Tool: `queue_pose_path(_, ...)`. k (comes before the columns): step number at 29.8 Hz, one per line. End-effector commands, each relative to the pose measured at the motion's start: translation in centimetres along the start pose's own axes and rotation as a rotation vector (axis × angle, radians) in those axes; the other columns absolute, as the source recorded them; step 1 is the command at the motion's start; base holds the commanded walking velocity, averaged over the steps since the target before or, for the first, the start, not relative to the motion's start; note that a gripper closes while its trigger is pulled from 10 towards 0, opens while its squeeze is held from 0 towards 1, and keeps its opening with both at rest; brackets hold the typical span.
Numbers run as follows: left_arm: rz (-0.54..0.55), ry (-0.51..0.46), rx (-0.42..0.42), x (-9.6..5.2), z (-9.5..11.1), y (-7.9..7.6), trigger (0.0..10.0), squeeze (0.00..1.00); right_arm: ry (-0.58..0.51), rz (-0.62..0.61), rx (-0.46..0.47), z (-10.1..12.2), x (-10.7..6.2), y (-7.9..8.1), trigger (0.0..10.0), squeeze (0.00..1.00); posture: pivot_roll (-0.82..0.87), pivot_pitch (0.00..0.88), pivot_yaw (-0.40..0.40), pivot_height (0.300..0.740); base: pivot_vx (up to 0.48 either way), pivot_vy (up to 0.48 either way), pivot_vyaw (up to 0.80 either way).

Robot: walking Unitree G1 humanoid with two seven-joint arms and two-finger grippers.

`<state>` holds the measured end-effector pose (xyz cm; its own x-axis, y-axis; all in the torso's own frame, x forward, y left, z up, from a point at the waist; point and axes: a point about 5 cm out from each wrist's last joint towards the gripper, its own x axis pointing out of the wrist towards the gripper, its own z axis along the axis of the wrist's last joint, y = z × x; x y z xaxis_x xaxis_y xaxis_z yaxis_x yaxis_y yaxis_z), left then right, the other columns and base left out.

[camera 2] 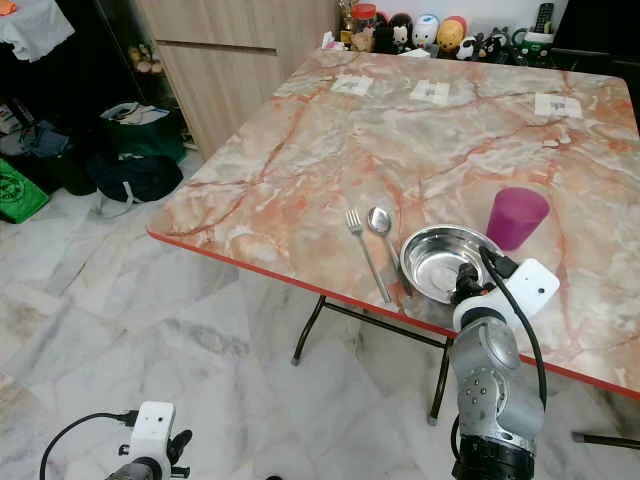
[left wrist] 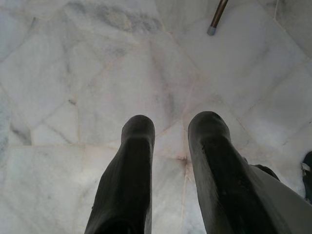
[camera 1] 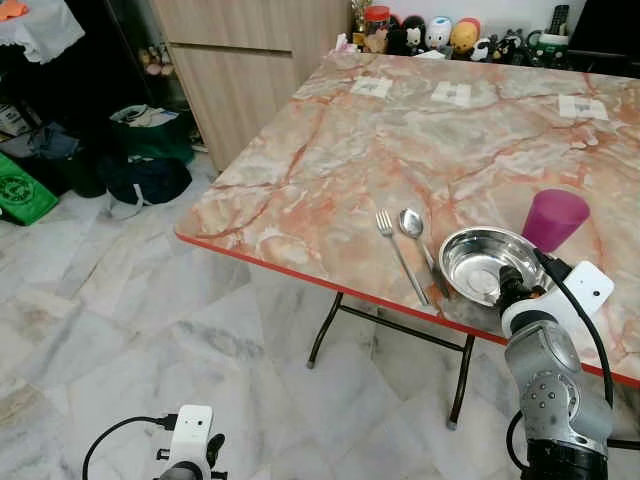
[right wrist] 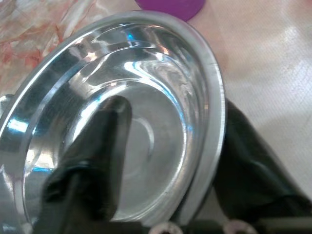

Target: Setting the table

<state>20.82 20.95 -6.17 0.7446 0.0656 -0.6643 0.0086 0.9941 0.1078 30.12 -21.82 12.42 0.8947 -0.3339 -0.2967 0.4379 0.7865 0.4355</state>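
Note:
A steel bowl (camera 1: pixel 478 260) sits near the front edge of the marble table (camera 1: pixel 320 160). My right gripper (camera 1: pixel 510 287) is at the bowl's near rim. In the right wrist view one finger (right wrist: pixel 105 141) lies inside the bowl (right wrist: pixel 146 87) and the other (right wrist: pixel 248 146) outside, so it is open astride the rim. A fork (camera 1: pixel 401 256) and a spoon (camera 1: pixel 413 226) lie side by side just left of the bowl. A purple cup (camera 1: pixel 553 219) stands behind it. My left gripper (left wrist: pixel 171 126) hangs low over the floor, open and empty.
Three small paper squares (camera 1: pixel 451 94) lie on the far half of the table, with toys and jars (camera 1: pixel 440 35) along its back edge. Folding table legs (camera 1: pixel 325 330) stand under the front edge. Bags (camera 1: pixel 145 180) and a wooden cabinet (camera 1: pixel 240 70) are at the left.

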Motion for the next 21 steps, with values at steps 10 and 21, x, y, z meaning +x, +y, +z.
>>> queue_pose_path(10, 0.008, 0.013, 0.015, 0.03, -0.05, 0.13, 10.0, 0.00, 0.000, 0.004, -0.001, -0.15, 0.04, 0.82, 0.0, 0.00, -0.09, 0.115, 0.083, 0.740, 0.000, 0.000, 0.00)
queue_pose_path(21, 0.004, 0.036, 0.024, -0.11, -0.61, 0.06, 10.0, 0.00, -0.044, -0.024, -0.013, 0.31, 0.02, 0.56, 0.0, 0.00, -0.09, 0.118, 0.081, 0.740, 0.000, 0.000, 0.00)
